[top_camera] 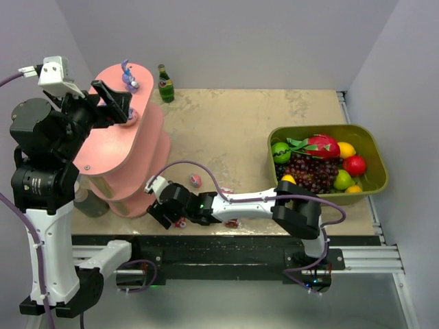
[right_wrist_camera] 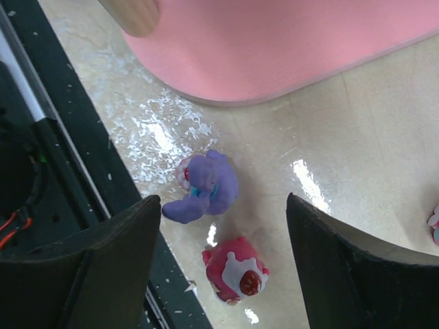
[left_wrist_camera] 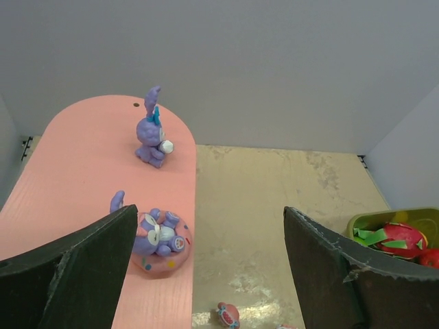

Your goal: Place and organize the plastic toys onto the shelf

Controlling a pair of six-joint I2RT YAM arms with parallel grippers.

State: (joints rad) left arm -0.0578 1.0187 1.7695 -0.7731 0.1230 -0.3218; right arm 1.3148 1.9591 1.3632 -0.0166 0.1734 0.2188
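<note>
Purple toy (right_wrist_camera: pixel 206 185), pink toy (right_wrist_camera: pixel 234 271) between right jaws, apart | left jaws apart

Nothing legible — the label on the green bottle (top_camera: pixel 165 83), beyond the left fingers (top_camera: pixel 113 101), is too small.

The tabletop (top_camera: pixel 233 137) is occupied by the shelf (top_camera: pixel 116 164) at left, a bottle (top_camera: pixel 165 83) far, a tub (top_camera: pixel 374 179) at right, and a purple toy (right_wrist_camera: pixel 206 186) and pink toy (right_wrist_camera: pixel 234 271) near.
</note>
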